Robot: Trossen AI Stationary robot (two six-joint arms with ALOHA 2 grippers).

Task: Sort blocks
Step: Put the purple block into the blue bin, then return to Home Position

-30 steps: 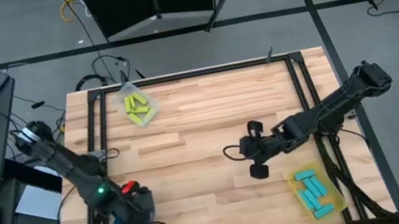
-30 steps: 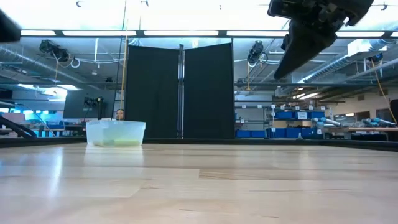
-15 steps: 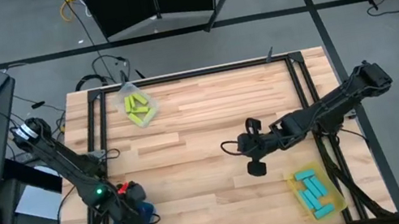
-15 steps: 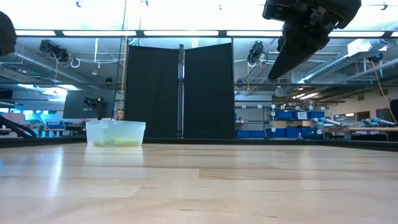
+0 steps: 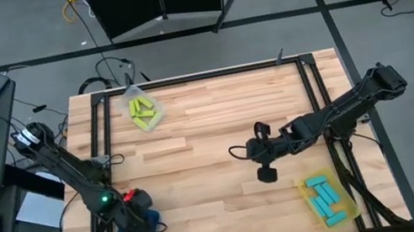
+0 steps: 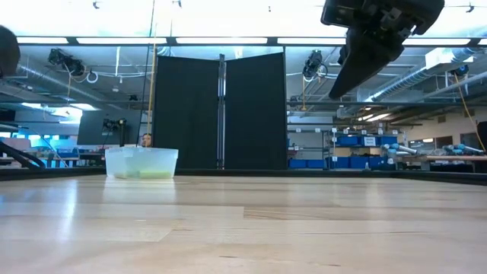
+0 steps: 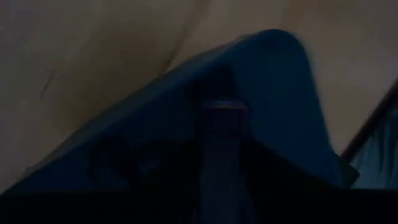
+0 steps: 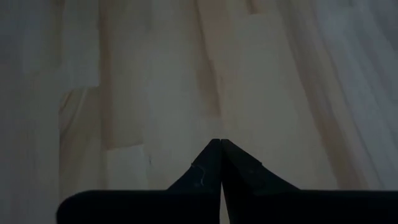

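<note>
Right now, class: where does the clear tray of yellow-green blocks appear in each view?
High view: clear tray near the table's far left corner.
Low view: at left, on the far edge.
Left wrist view: not in it.
Right wrist view: not in it.
Shared landmark: the wooden table.

No readable text, labels, brands or numbers are showing in any view.
</note>
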